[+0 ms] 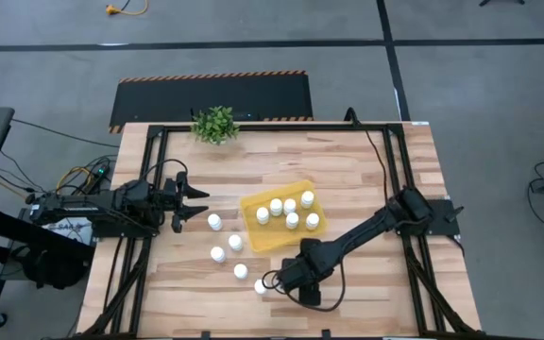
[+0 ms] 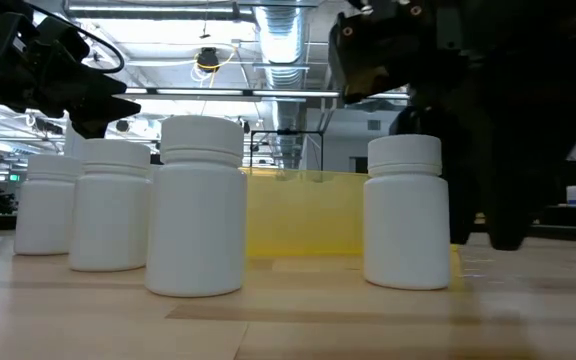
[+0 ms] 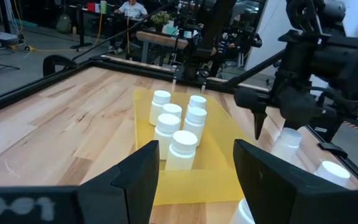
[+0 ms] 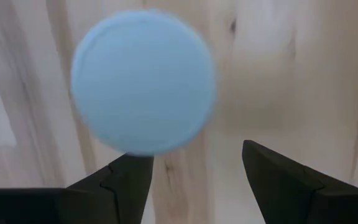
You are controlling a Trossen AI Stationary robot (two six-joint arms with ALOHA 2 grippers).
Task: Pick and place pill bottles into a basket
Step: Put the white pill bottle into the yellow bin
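Observation:
The yellow basket (image 1: pixel 253 229) lies at the table's middle with several white pill bottles (image 1: pixel 291 212) standing in it. Several more bottles (image 1: pixel 217 254) stand upright on the wood to its left and near side. My right gripper (image 1: pixel 307 273) points down, open, just to the right of the nearest loose bottle (image 1: pixel 260 286). In the right wrist view that bottle's round cap (image 4: pixel 143 81) lies beyond one fingertip, not between the fingers (image 4: pixel 126 180). My left gripper (image 1: pixel 193 203) waits level at the table's left, open, with nothing in it.
A small green potted plant (image 1: pixel 215 124) stands at the far edge. A black frame (image 1: pixel 253 127) runs around the tabletop. In the low view the loose bottles (image 2: pixel 201 205) stand in a row before the basket wall (image 2: pixel 303 212). Bare wood lies to the right of the basket.

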